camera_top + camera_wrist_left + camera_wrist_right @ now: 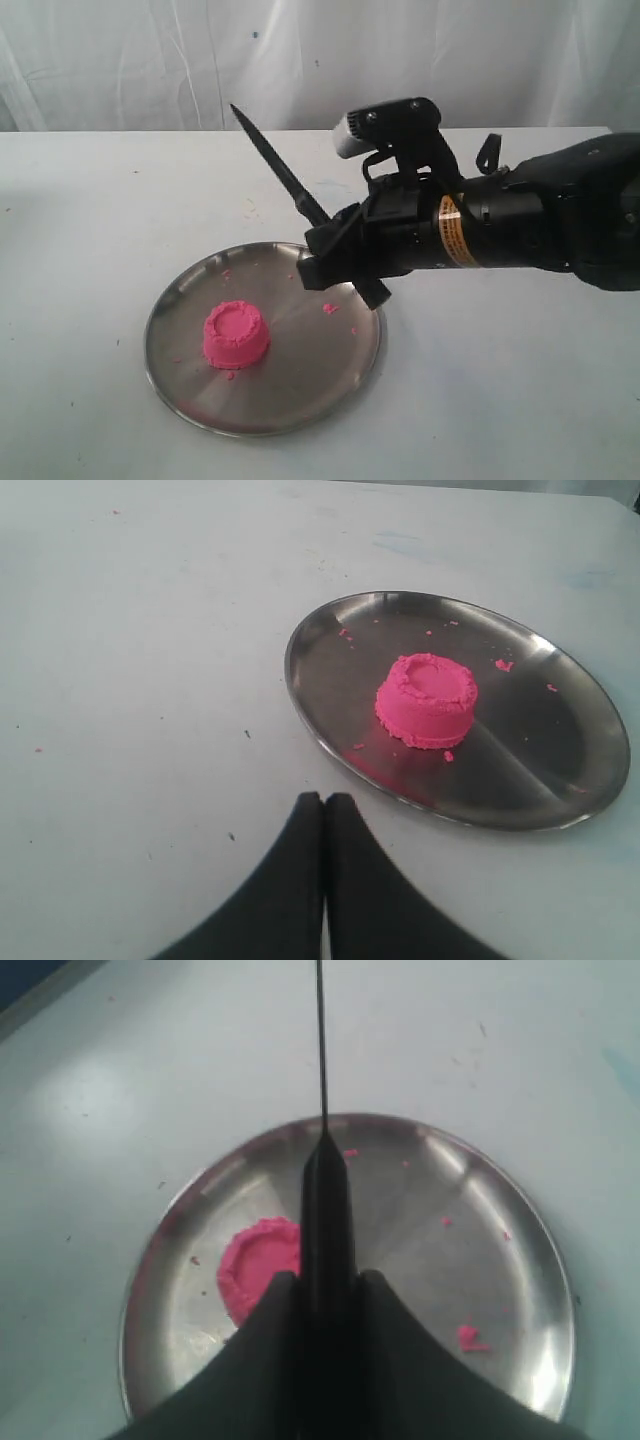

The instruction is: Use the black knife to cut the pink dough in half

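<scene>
The pink dough (236, 336) (428, 700) (262, 1265) is one whole round mound with a ridged top, sitting left of centre on the steel plate (330, 385) (570, 770) (500, 1250). My right gripper (322, 262) (328, 1278) is shut on the black knife (275, 165) (326, 1200), holding it by the handle above the plate's far right part. The blade slants up and away to the left, clear of the dough. My left gripper (323, 798) is shut and empty over bare table beside the plate; the exterior view does not show it.
Tiny pink crumbs (329, 308) (470, 1338) lie scattered on the plate. The white table (90, 230) spreads around it, with a white curtain (150, 60) behind the far edge.
</scene>
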You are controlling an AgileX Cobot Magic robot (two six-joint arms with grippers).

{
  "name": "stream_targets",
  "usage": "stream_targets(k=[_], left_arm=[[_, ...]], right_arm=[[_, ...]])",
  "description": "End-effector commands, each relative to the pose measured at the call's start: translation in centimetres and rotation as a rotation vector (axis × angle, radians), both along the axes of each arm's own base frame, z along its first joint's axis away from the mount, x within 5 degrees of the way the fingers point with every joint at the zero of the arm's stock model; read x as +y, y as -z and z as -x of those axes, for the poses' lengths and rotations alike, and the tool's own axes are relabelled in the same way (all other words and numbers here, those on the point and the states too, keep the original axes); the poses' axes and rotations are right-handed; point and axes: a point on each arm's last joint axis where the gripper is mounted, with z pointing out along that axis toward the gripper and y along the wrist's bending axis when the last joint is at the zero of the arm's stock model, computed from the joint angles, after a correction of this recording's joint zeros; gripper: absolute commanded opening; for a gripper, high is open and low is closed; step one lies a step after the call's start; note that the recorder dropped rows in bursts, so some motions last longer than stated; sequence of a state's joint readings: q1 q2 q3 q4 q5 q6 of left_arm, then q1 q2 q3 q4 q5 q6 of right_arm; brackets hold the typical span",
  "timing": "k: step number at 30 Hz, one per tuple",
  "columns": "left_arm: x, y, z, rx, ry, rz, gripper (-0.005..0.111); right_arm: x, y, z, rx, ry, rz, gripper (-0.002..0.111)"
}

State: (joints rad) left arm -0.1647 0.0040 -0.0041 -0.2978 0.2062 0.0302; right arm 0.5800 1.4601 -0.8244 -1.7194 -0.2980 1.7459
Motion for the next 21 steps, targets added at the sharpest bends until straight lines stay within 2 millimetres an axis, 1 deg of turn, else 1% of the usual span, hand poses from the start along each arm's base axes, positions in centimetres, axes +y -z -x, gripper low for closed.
stream_targets(k=[1,3,5,7,8,10,12,14,21], left_arm=[[0.0,0.1,0.0,0.006,-0.001,0.010,0.002],[0.0,0.1,0.0,0.006,-0.001,0.010,0.002],[0.0,0.1,0.0,0.006,-0.001,0.010,0.002],[0.0,0.1,0.0,0.006,-0.001,0.010,0.002],[0.0,0.1,0.0,0.006,-0.001,0.010,0.002],[0.0,0.1,0.0,0.006,-0.001,0.010,0.002],[0.0,0.1,0.0,0.006,-0.001,0.010,0.002],[0.0,0.1,0.0,0.006,-0.001,0.010,0.002],[0.0,0.1,0.0,0.006,-0.001,0.010,0.002]], right_arm=[[1.4,-3.1,2.7,-0.207,-0.139,0.011,0.002],[1.7,-4.3,3.5,-0.254,-0.136,-0.035,0.002],[1.6,-5.3,3.9,-0.290,-0.096,-0.068,0.002],[1.0,-5.5,3.8,-0.300,-0.001,-0.053,0.002],[0.6,-5.3,3.6,-0.315,0.035,0.010,0.002],[-0.4,-4.2,3.5,-0.277,0.075,0.179,0.002],[-0.8,-2.8,3.8,-0.165,0.062,0.285,0.002],[-0.8,-1.8,4.8,-0.072,0.016,0.377,0.002],[0.1,-0.6,7.6,0.028,-0.122,0.529,0.002]])
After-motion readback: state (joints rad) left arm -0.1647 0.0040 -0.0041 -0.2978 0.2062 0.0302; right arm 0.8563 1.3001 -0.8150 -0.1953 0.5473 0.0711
